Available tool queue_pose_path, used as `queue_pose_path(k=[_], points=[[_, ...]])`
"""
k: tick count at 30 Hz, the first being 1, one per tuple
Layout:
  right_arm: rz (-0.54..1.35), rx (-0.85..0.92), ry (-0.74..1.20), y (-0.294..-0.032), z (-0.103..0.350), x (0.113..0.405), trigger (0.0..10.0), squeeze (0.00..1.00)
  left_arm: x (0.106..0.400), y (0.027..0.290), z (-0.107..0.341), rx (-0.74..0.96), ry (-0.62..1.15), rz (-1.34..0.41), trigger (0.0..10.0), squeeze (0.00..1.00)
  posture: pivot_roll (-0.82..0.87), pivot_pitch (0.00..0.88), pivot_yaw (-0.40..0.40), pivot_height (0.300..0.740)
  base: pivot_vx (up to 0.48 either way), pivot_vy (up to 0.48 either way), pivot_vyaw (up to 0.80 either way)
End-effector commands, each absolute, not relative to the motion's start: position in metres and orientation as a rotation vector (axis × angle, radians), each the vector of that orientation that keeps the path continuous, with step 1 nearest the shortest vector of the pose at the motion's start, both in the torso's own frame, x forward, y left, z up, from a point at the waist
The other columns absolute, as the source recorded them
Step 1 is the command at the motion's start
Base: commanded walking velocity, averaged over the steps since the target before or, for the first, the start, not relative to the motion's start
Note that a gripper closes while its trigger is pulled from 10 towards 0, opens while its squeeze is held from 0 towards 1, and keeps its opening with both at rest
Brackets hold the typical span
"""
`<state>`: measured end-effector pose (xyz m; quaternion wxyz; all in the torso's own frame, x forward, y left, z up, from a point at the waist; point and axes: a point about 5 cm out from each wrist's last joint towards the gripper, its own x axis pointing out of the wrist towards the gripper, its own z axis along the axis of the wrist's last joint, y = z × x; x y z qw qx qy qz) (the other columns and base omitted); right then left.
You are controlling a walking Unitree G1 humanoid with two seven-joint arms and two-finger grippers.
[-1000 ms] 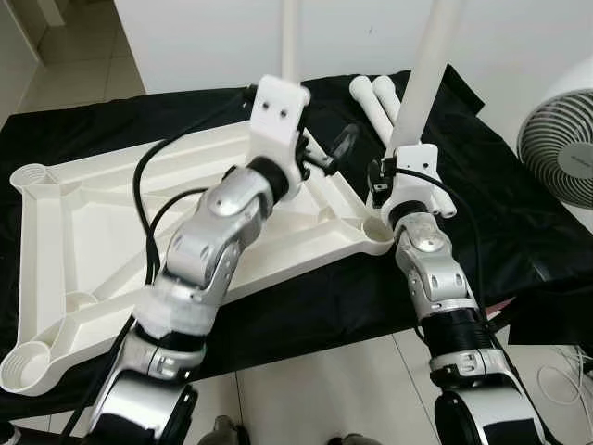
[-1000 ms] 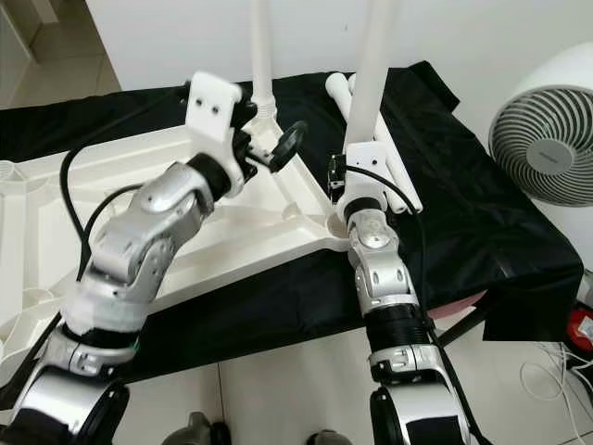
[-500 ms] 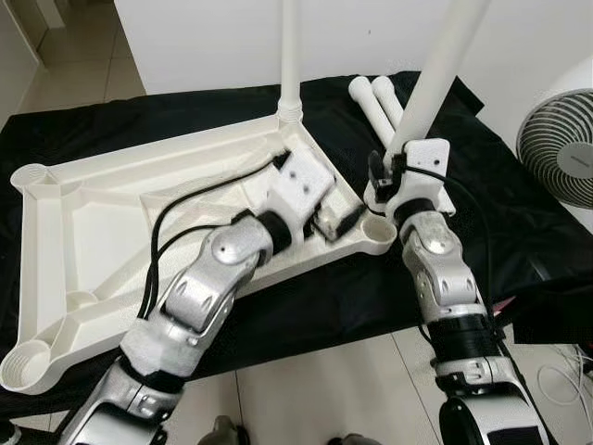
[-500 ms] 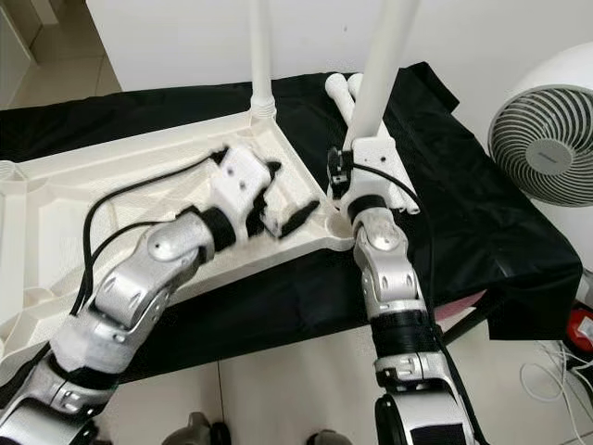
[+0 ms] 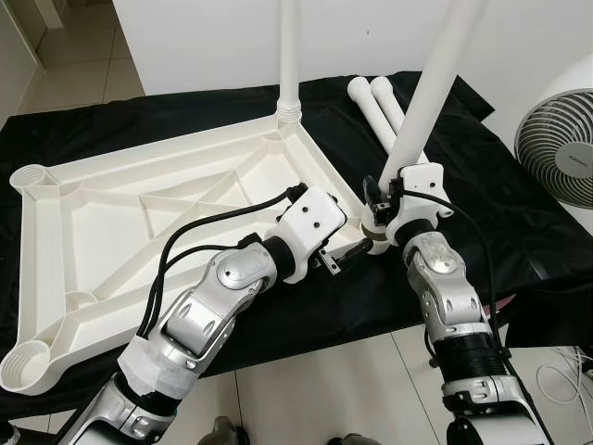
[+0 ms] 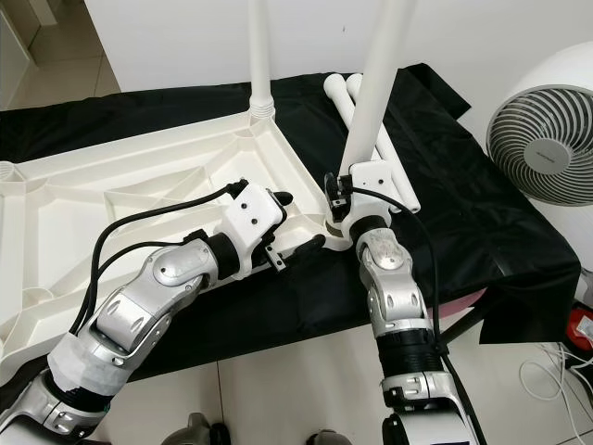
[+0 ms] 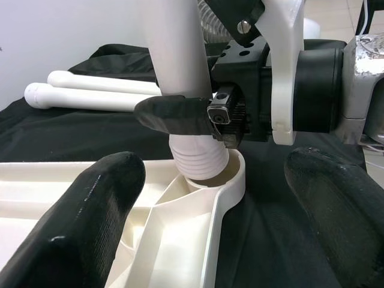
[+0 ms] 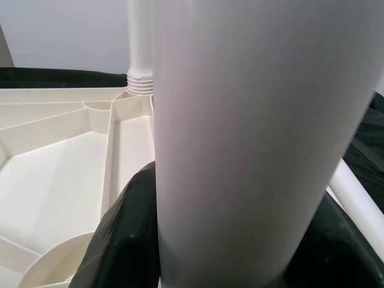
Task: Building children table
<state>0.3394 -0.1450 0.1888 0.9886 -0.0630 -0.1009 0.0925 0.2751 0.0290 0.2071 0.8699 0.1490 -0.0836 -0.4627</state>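
The left hand (image 5: 345, 262) hovered open at the near corner of the upturned white tabletop (image 5: 111, 213), seemingly to steady it. The right hand (image 7: 180, 117) gripped a leg (image 5: 428, 97), its threaded end sitting slightly tilted in that corner socket (image 7: 231, 180). I counted four legs: this one, one already standing at the far corner (image 5: 290, 56), and two spares (image 5: 382, 104) lying on the black-draped counter (image 5: 519, 213).

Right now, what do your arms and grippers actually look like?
Both arms are jointed silver metal with black bands. The left arm has white wrapping near its base and black cables looping to a white wrist block. Each gripper, left gripper and right gripper, has two long black fingers on a white housing.
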Motion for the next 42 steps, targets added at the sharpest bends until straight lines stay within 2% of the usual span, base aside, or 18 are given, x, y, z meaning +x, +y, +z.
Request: queue_pose_path(k=[1,8,15,31,42], points=[[0.207,-0.14,-0.197,-0.142,0.185,0.337,10.0,0.0,0.271,0.027,0.201,0.336,-0.152,-1.055,10.0,0.0,-0.09,0.11,0.035,0.74,0.0,0.0,0.0],[0.302,-0.18,-0.19,-0.135,0.176,0.328,10.0,0.0,0.265,0.022,0.201,0.312,-0.151,-1.078,10.0,0.0,-0.08,0.111,0.039,0.74,0.0,0.0,0.0],[0.333,-0.216,-0.171,-0.141,0.168,0.32,10.0,0.0,0.263,0.02,0.203,0.305,-0.162,-1.084,10.0,0.0,-0.08,0.114,0.039,0.74,0.0,0.0,0.0],[0.272,-0.139,-0.13,-0.158,0.158,0.324,10.0,0.0,0.26,0.017,0.205,0.296,-0.167,-1.107,10.0,0.0,-0.09,0.12,0.055,0.74,0.0,0.0,0.0],[0.412,-0.208,-0.13,-0.152,0.15,0.313,10.0,0.0,0.257,0.016,0.204,0.305,-0.16,-1.128,10.0,0.0,-0.09,0.112,0.061,0.74,0.0,0.0,0.0]])
